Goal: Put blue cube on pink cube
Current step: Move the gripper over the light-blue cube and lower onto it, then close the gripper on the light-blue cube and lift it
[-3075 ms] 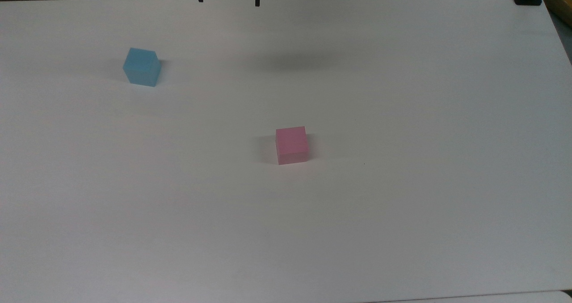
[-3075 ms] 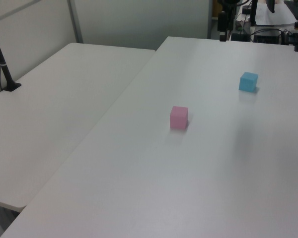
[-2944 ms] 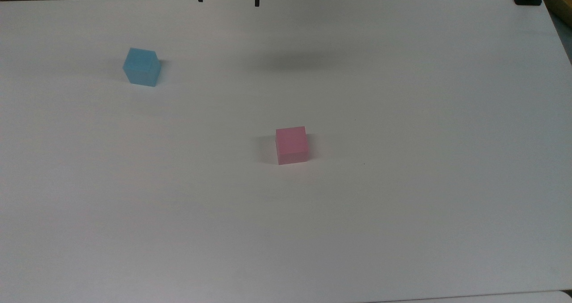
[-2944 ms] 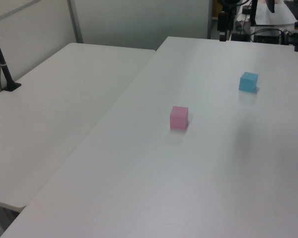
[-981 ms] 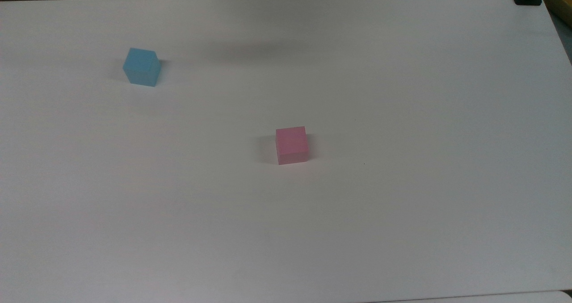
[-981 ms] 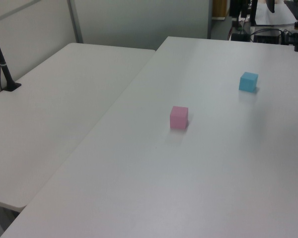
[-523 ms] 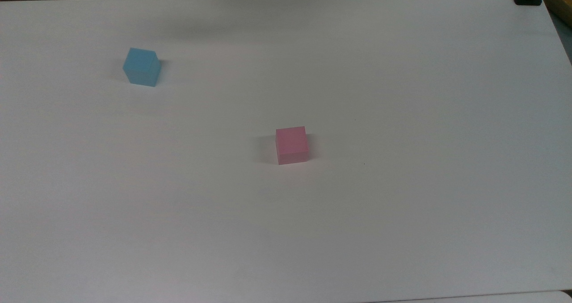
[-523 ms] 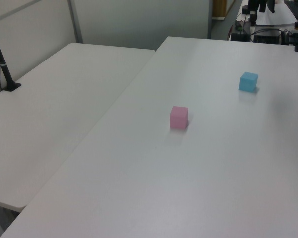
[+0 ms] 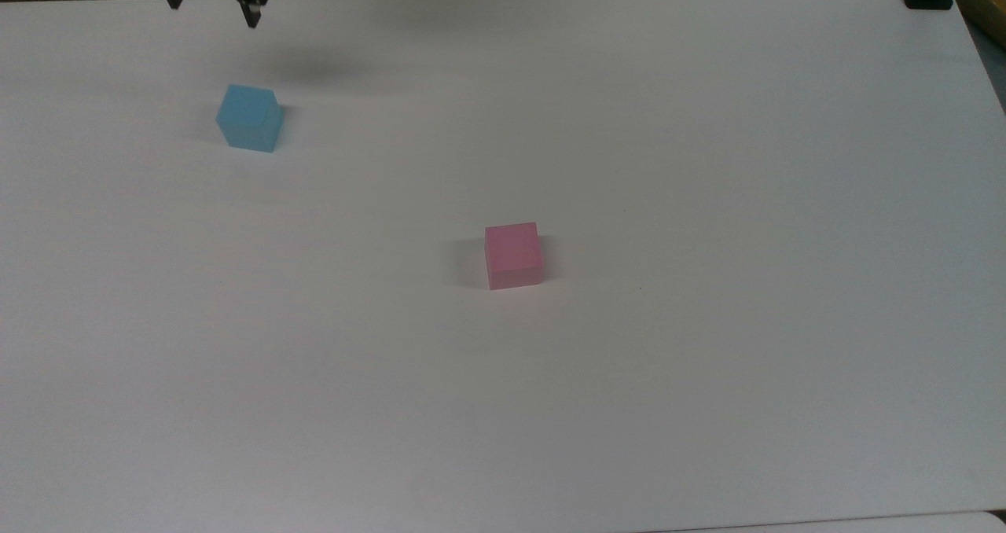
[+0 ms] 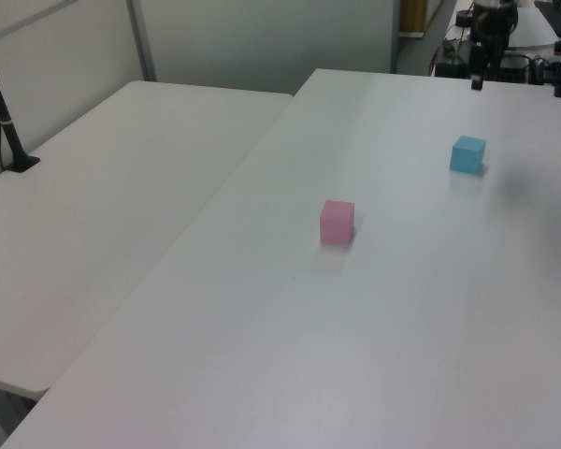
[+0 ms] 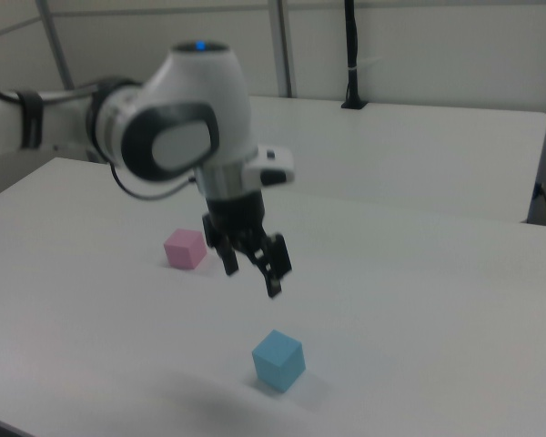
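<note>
White table (image 9: 707, 163) | gripper (image 11: 252, 275) fingers spread apart, gripping nothing (hanging in the air above the blue cube (image 11: 278, 360)) | blue cube resting on the table | pink cube (image 9: 513, 255) well apart from it, mid-table.

matt blue cube (image 9: 250, 119), matt pink cube (image 9: 513, 255)

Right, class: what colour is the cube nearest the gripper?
Light sky blue: the blue cube below the gripper, clearest in the right view.
</note>
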You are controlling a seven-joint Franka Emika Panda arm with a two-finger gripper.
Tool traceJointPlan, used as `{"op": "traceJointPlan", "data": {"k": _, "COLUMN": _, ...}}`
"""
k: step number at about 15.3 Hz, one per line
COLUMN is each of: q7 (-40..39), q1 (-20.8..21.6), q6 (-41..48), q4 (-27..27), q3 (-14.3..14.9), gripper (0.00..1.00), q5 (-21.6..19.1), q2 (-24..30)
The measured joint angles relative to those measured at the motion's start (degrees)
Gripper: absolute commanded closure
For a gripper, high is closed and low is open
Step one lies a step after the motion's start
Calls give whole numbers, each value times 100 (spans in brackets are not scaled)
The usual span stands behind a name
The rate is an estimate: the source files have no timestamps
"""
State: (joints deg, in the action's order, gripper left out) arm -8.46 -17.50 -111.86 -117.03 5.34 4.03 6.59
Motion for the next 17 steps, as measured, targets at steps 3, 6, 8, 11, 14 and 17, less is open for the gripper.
{"op": "traceJointPlan", "data": {"k": 3, "q7": -2, "q1": -93, "q6": -996, "q4": -712, "q3": 1, "gripper": 0, "q5": 4, "q2": -102}}
{"op": "traceJointPlan", "data": {"k": 6, "q7": -2, "q1": -109, "q6": -1462, "q4": -939, "q3": 0, "gripper": 0, "q5": 4, "q2": -421}}
{"op": "traceJointPlan", "data": {"k": 8, "q7": -1, "q1": -109, "q6": -1607, "q4": -938, "q3": -1, "gripper": 0, "q5": 4, "q2": -633}}
{"op": "traceJointPlan", "data": {"k": 11, "q7": -1, "q1": -109, "q6": -1769, "q4": -935, "q3": -1, "gripper": 0, "q5": 4, "q2": -831}}
{"op": "traceJointPlan", "data": {"k": 14, "q7": -1, "q1": -109, "q6": -1910, "q4": -936, "q3": -1, "gripper": 0, "q5": 6, "q2": -1020}}
{"op": "traceJointPlan", "data": {"k": 17, "q7": -1, "q1": -109, "q6": -2201, "q4": -955, "q3": -1, "gripper": 6, "q5": 99, "q2": -1237}}
